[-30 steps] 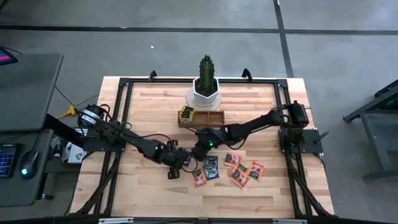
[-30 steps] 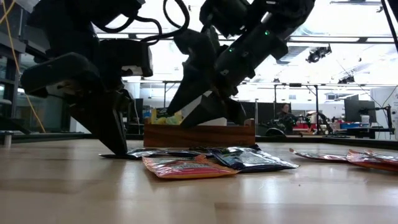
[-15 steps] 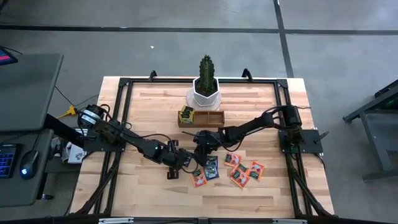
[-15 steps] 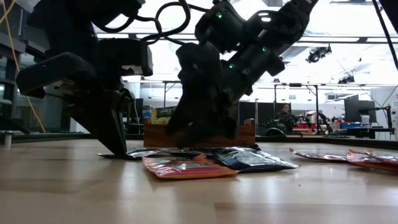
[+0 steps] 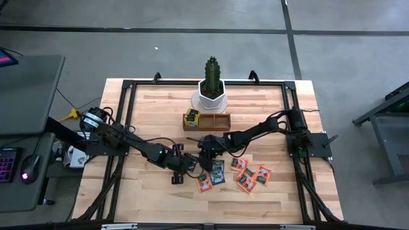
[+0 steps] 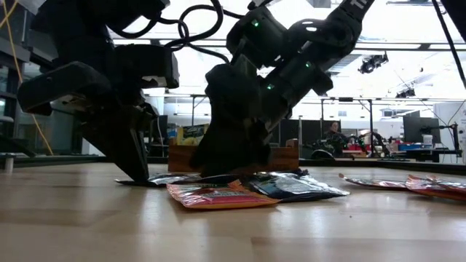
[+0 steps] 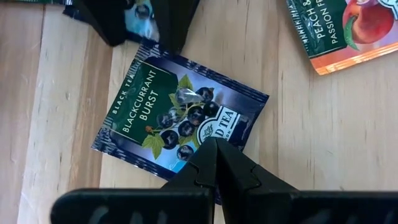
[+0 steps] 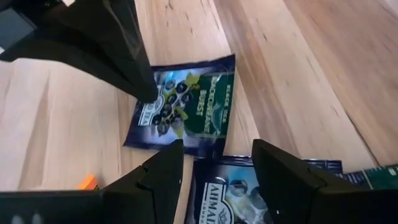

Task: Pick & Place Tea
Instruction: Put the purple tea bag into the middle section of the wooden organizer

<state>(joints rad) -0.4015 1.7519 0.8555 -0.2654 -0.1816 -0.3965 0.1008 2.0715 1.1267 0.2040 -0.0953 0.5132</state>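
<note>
A dark blue blackcurrant tea sachet (image 7: 180,109) lies flat on the table, and my left gripper (image 7: 214,144) is shut with its tips down on it. My right gripper (image 8: 217,165) is open and low over the table just beyond it. Its fingers stand on either side of the end of a second dark blue sachet (image 8: 231,190). Orange-red sachets (image 5: 203,183) (image 5: 246,182) and other sachets (image 5: 238,163) lie flat to the right. In the high view my left gripper (image 5: 190,167) and right gripper (image 5: 204,160) nearly meet. My left gripper presses its shut fingertips (image 7: 205,155) down on the blackcurrant sachet near one edge (image 7: 202,134), beside the printed logo. The fingers come steeply from above, slanting from the table's left. The sachet lies flat on the table. My right gripper: I cannot tell whether its fingers touch the second sachet.
A brown wooden tray (image 5: 214,122) with yellow-green sachets (image 5: 191,117) in its left compartment stands behind the arms. Behind it is a white pot with a cactus (image 5: 211,89). A black frame (image 5: 128,89) runs round the table's edges.
My right gripper has come down toward the dark sachets beside my left gripper and has rolled about its own axis, staying open. The blackcurrant sachet and the other sachets have stayed where they were.
</note>
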